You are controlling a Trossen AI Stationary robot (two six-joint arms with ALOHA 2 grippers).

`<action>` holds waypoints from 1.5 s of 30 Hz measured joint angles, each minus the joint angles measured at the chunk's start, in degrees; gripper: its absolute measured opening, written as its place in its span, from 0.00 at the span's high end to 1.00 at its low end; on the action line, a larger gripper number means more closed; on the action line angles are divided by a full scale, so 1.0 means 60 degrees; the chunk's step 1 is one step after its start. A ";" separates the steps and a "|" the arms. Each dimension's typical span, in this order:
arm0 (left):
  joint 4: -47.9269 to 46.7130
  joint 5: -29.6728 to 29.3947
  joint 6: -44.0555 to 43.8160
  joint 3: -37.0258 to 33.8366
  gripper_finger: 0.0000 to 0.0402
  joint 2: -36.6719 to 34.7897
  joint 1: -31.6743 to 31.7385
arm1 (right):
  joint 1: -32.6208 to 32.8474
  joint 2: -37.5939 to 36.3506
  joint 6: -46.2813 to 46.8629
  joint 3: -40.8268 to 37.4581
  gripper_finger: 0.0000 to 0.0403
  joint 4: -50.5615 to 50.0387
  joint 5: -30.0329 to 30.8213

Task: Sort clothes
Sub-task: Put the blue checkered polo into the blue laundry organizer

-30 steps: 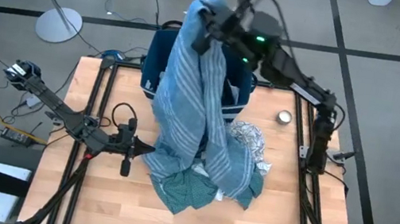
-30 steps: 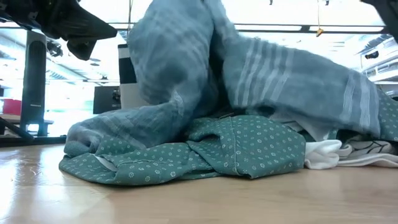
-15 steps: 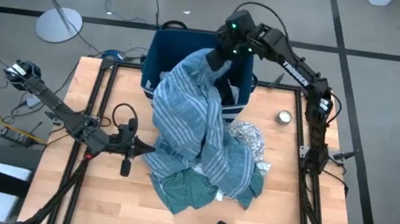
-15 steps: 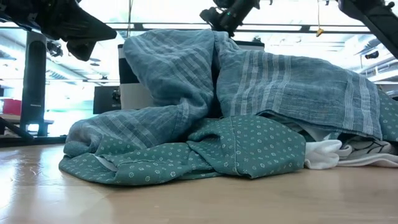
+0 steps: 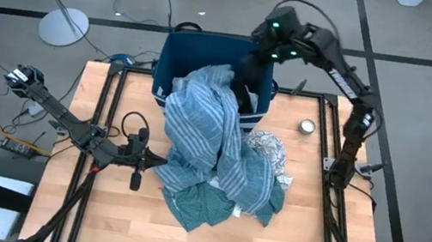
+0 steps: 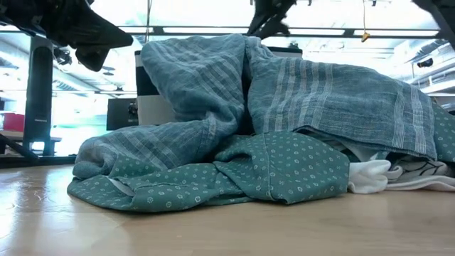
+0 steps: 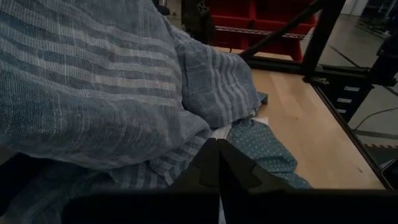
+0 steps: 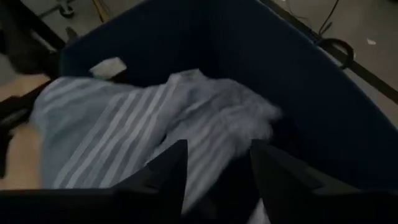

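High view: the large blue-grey striped woven cloth [image 5: 202, 123] lies heaped on the wooden worktop [image 5: 109, 217], its upper end draped over the near rim and into the dark blue plastic bin [image 5: 176, 56] that stands at the worktop's far edge; under its lower end a teal dotted fabric garment [image 5: 202, 206] spreads toward the front, and beside it to the right a white-and-grey patterned cloth [image 5: 267, 153] lies crumpled, touching the striped one; a small round silver object [image 5: 307, 127] sits apart near the right frame rail; the right claw [image 5: 251, 66] hangs over the bin just beyond the cloth's top end, its two dark fingers [image 8: 165, 171] spread apart with nothing between them, the striped cloth below them inside the bin; the left claw [image 5: 164, 161] hangs in the air by the left edge of the pile, its fingers [image 7: 205, 168] shut together clear of the striped cloth, pinching nothing that can be made out.
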 joint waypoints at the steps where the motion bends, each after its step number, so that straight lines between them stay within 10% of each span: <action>1: -0.0010 -0.0001 -0.0003 0.0000 1.00 0.0000 0.0000 | 0.0059 -0.0222 -0.0051 0.0000 0.55 -0.0283 -0.0009; 14: 0.0000 -0.0001 -0.0107 0.0000 1.00 0.0000 0.0000 | 0.3601 -0.2675 0.0743 -0.0443 0.55 -0.3050 0.1975; 22: 0.0028 0.0001 -0.0229 0.0000 1.00 0.0000 0.0000 | 0.6263 -0.3929 0.2329 -0.3470 0.57 -0.2381 0.4720; 34: 0.0022 0.0002 -0.0325 0.0000 1.00 0.0000 0.0000 | 0.7322 -0.5195 0.2981 -1.0462 0.58 0.4236 0.4819; 45: 0.0018 0.0002 -0.0329 0.0000 1.00 0.0000 0.0000 | 0.6914 -0.3959 0.3363 -1.3543 0.60 0.8677 0.4080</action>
